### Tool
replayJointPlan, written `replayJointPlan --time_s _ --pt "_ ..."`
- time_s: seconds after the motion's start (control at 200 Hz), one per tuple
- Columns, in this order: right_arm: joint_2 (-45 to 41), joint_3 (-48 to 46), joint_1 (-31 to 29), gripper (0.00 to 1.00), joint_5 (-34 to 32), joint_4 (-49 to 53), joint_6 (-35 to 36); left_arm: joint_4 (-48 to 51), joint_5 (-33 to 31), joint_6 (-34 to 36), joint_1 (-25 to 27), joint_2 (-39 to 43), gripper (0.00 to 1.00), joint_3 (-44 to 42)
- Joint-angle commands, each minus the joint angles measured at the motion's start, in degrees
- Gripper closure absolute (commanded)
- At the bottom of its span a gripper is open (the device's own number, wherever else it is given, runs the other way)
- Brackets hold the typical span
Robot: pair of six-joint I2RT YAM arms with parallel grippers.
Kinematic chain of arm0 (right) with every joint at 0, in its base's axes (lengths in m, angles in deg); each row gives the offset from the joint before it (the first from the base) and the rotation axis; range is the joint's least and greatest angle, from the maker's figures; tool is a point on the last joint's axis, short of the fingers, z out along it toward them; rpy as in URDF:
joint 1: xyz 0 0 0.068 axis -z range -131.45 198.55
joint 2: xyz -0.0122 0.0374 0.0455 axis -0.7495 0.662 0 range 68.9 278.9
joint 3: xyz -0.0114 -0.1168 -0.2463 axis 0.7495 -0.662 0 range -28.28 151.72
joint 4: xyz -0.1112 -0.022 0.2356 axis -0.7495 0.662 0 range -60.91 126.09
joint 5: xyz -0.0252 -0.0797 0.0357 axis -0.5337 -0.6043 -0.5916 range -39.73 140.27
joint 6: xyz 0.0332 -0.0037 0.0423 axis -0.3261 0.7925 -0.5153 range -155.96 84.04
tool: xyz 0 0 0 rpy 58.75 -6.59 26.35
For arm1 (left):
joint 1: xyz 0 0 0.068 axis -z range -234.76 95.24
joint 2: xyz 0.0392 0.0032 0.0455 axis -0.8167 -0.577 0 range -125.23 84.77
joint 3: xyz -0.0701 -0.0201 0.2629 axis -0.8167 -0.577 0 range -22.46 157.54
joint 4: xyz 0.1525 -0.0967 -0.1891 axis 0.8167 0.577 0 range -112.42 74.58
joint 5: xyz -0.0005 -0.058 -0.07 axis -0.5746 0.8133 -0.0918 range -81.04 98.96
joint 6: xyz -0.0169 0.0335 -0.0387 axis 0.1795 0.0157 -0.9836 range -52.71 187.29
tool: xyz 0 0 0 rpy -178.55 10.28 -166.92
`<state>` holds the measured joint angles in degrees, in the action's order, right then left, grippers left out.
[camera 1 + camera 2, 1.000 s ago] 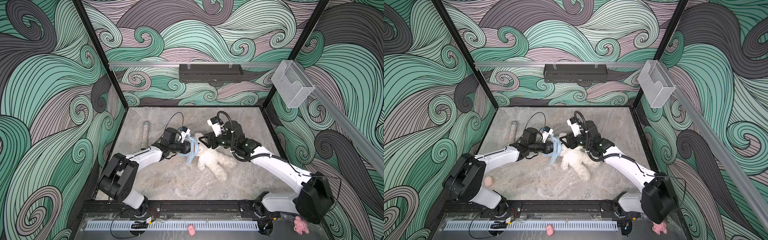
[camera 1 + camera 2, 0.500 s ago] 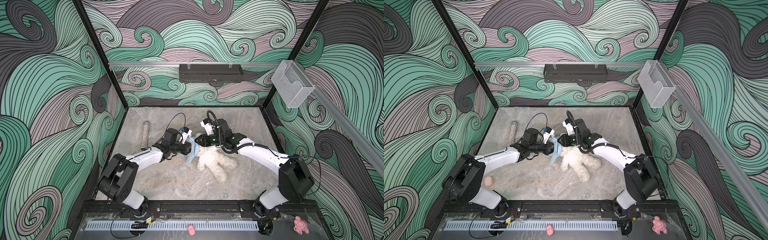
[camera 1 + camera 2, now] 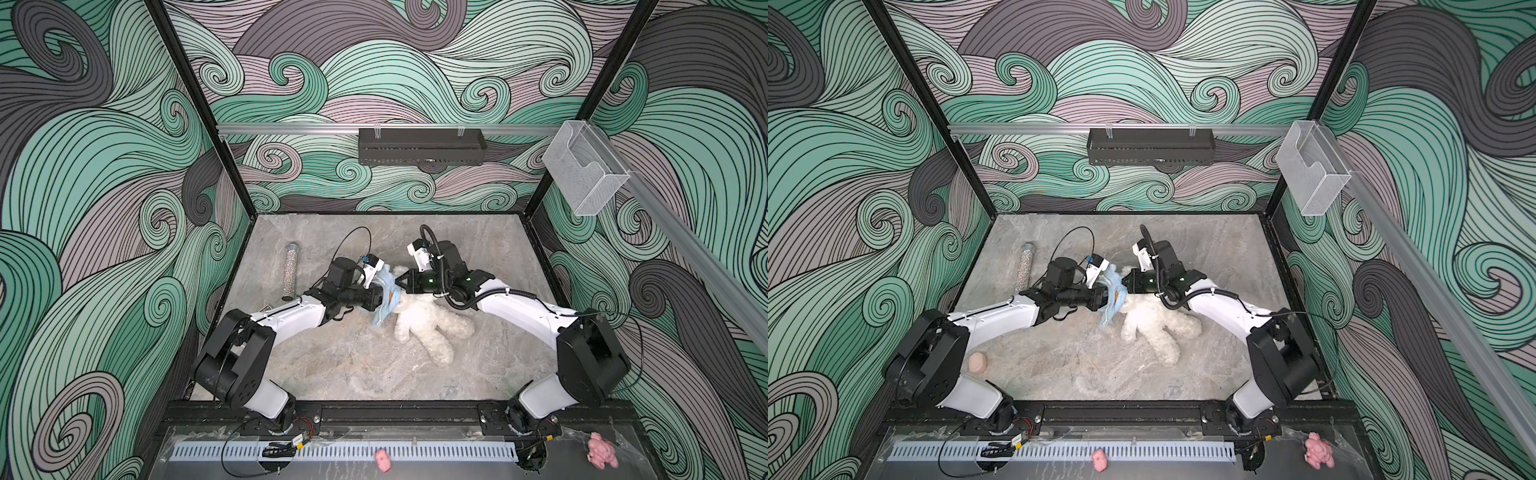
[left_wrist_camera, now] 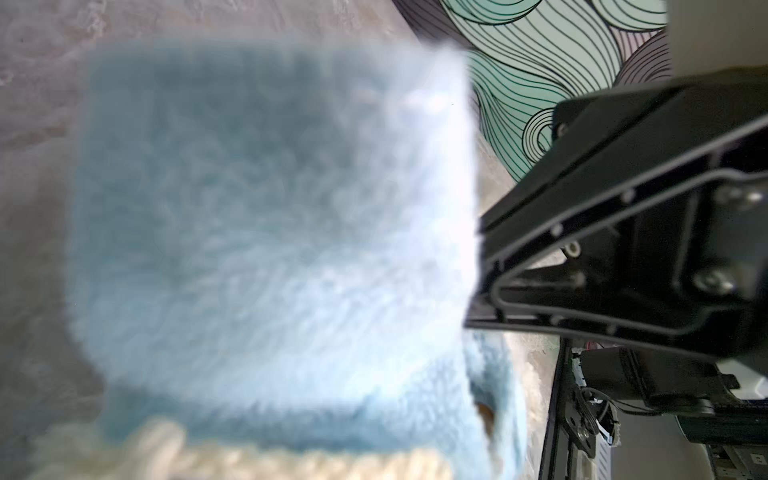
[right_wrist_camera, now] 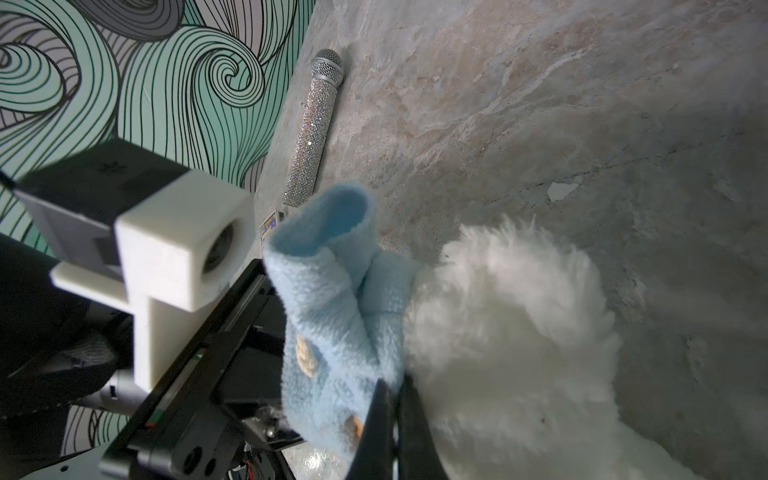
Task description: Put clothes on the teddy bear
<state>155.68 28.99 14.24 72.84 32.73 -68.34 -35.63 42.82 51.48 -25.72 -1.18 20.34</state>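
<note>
Your right gripper (image 5: 392,409) has just snapped shut after swinging in against the teddy bear (image 3: 419,321). Its jaws now meet right where the blue fleece jacket (image 5: 332,299) borders the white fur, and you cannot tell whether they caught fleece, fur or nothing. Your left gripper (image 3: 379,297) stays clamped on the jacket's near side, unchanged. The bear lies sprawled mid-table, still undressed, its head against the jacket. If that new pinch holds fleece, you likely have two grips to spread the opening, so check it before pulling.
</note>
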Motion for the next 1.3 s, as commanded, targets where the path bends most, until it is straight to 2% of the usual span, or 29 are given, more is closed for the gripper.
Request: replayJointPlan --time_s 0.0,0.12,0.31,0.475,0.76,0.825,0.976,1.056,1.151,1.211,1.291 --pt "-3.75 -3.05 4.18 1.0 -5.54 -4.16 -4.8 -0.65 1.56 1.16 0.05 2.04 1.0 -1.63" --pt "-5.12 -6.29 6.69 1.0 -6.4 -5.14 -6.51 -3.12 2.42 -0.06 0.06 3.15 1.0 -3.28" --pt "-5.65 -9.38 9.51 1.0 -3.58 -8.27 -9.06 -2.88 2.36 -0.64 0.09 3.42 1.0 -3.76" --pt "-5.11 -9.45 9.87 1.0 -5.5 -4.64 -6.21 -4.1 2.52 -2.45 0.05 4.13 1.0 -3.68" --pt "-1.55 -13.99 11.27 1.0 -11.48 0.16 0.24 -14.98 1.31 -12.39 -0.74 10.96 1.0 -6.9" --pt "-0.89 -14.39 11.46 1.0 -10.69 -0.59 0.63 -12.74 0.06 -11.3 -0.74 12.06 1.0 -6.67" --pt "0.31 -12.26 8.97 1.0 -0.75 -8.63 2.32 -2.5 -2.47 -7.82 -0.61 10.72 1.0 -4.59" --pt "1.03 -9.05 6.76 0.95 2.17 -9.28 4.58 0.08 -2.61 -8.04 -0.65 9.11 1.0 -3.5" --pt "2.12 -5.55 5.37 0.85 3.6 -6.69 6.6 2.33 -6.24 -12.75 -0.73 7.7 1.0 -2.88" --pt "1.18 -4.11 5.0 0.78 1.58 -3.34 9.03 2.99 -8.29 -16.49 -0.73 7.2 1.0 -2.94" --pt "-2.06 -3.96 3.66 0.67 -4.72 0.92 13.78 1.74 -10.69 -22.71 -0.79 7.4 1.0 -4.03"
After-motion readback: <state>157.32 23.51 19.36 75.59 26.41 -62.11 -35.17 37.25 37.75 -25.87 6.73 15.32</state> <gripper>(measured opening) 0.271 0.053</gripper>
